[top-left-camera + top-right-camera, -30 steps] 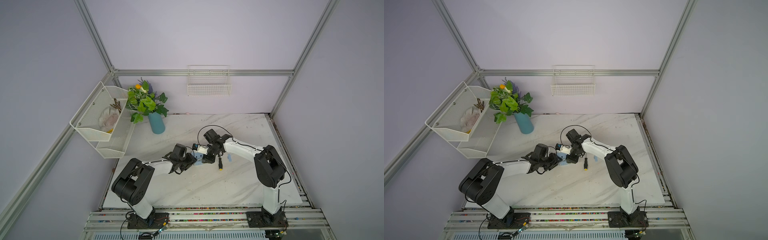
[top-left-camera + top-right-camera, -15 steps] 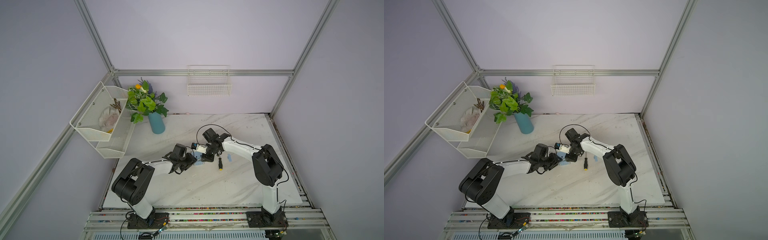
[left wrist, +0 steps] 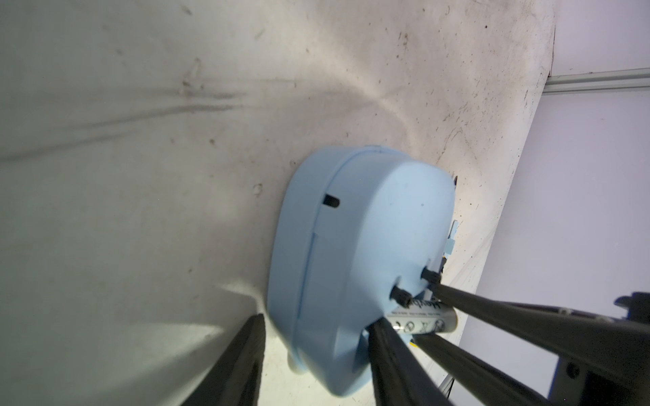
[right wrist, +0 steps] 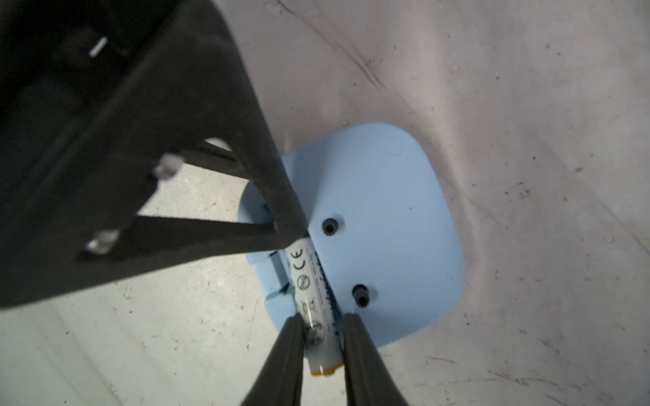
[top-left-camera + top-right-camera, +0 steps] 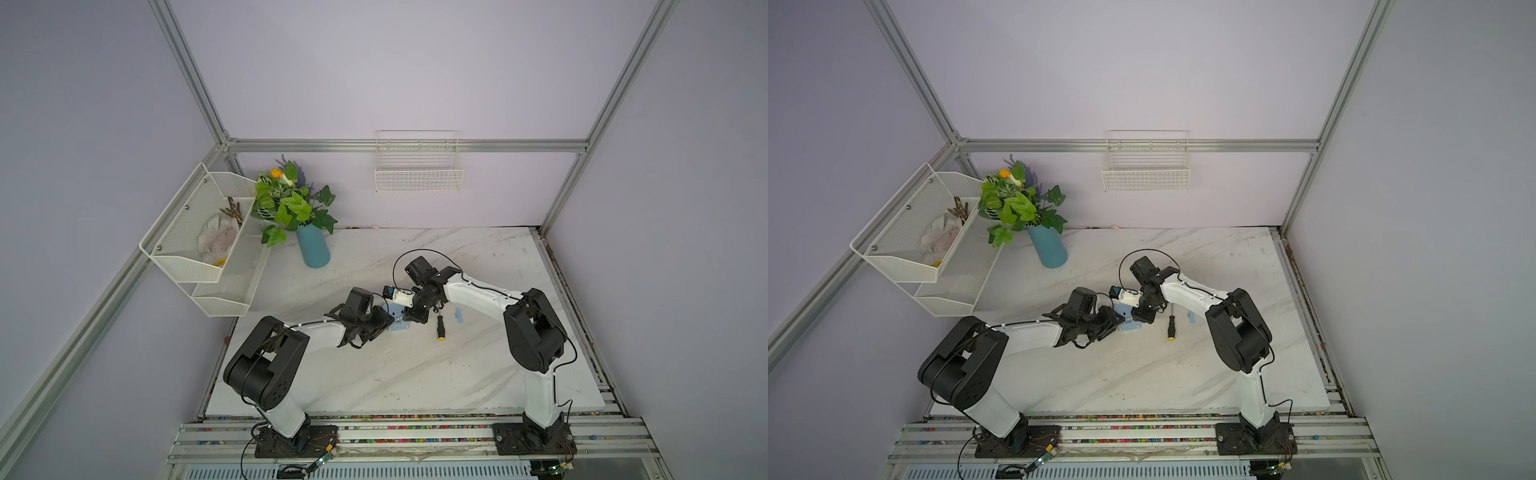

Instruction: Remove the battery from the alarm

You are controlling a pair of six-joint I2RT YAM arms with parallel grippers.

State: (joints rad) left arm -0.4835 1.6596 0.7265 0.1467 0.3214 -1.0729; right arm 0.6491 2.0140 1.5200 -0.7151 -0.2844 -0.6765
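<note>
My right end effector (image 4: 319,328) just closed onto the battery (image 4: 311,281), one end tipped up out of its slot in the alarm (image 4: 387,218) (back up on the surface (image 4: 527,105)). The left end effector (image 3: 316,327) clamps the alarm. I'd pull next.

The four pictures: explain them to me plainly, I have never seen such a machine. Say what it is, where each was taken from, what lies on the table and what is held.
It is a two-armed robot bolted at a marble table, each arm ending in a two-fingered claw. Two pictures look down from overhead; the other two are taken at the wrists. On the table are a blue alarm, back upward, a screwdriver and a vase of leaves. The left claw clasps the alarm's sides. The right claw pinches the battery, which is tipped up with one end out of its slot.
</note>
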